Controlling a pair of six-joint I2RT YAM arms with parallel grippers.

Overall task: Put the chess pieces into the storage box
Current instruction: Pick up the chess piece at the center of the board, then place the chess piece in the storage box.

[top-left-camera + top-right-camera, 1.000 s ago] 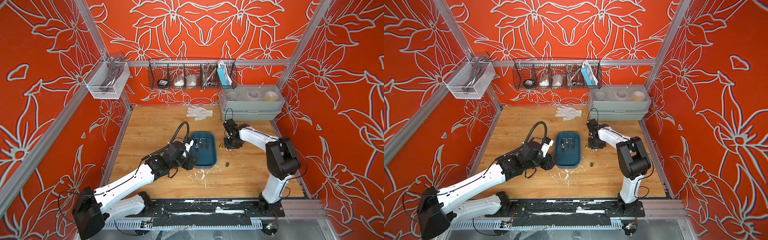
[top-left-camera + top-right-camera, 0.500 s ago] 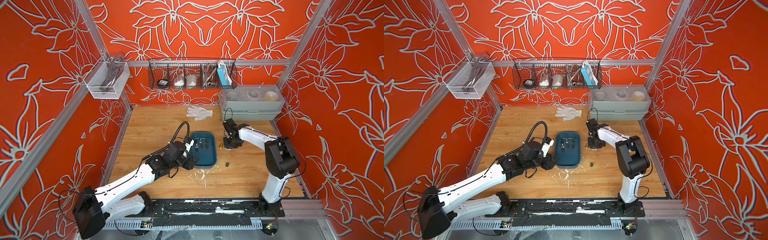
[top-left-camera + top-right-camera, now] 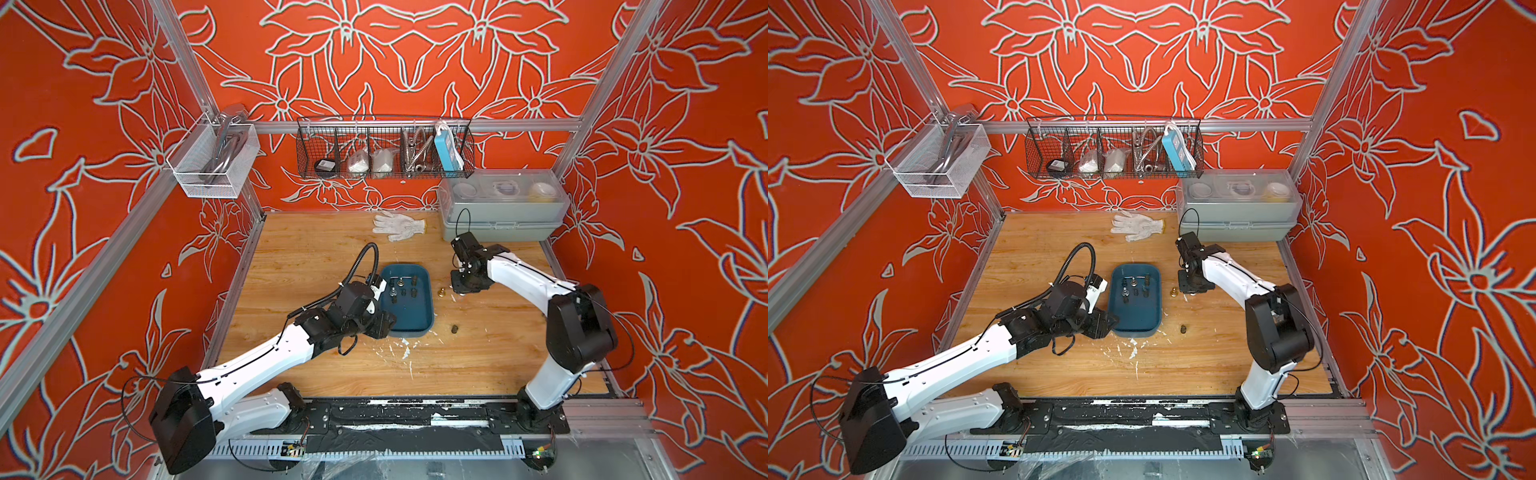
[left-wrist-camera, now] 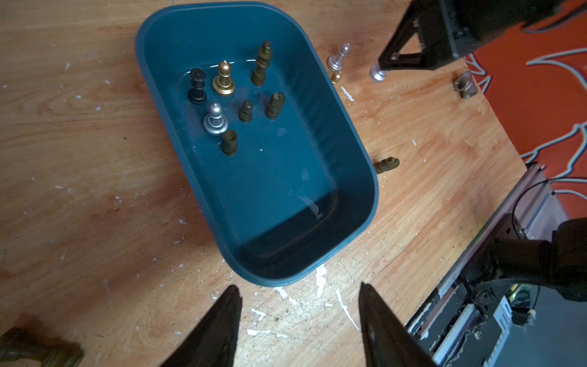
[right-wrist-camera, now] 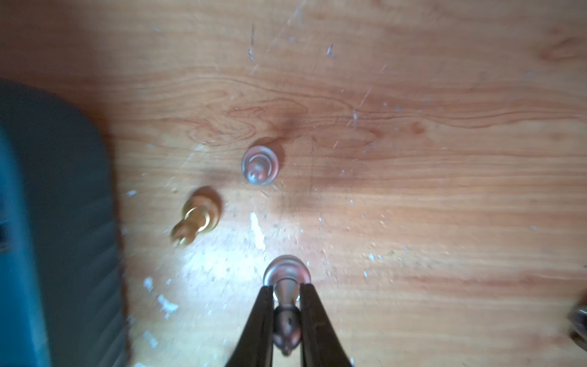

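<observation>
The teal storage box lies mid-table and holds several upright chess pieces, among them a gold one and a silver one. My right gripper stands just right of the box, shut on a silver piece that is lifted off the wood. Next to it are another silver piece and an upright gold piece. A dark piece lies nearer the front. My left gripper is open and empty at the box's near-left corner.
A white glove and a grey lidded box sit at the back of the table. A black wire basket and a white mesh basket hang on the walls. A grey piece lies right of my right gripper.
My right gripper has closed on the silver piece. It has lifted the piece a little, and my left arm has stayed almost where it was.
</observation>
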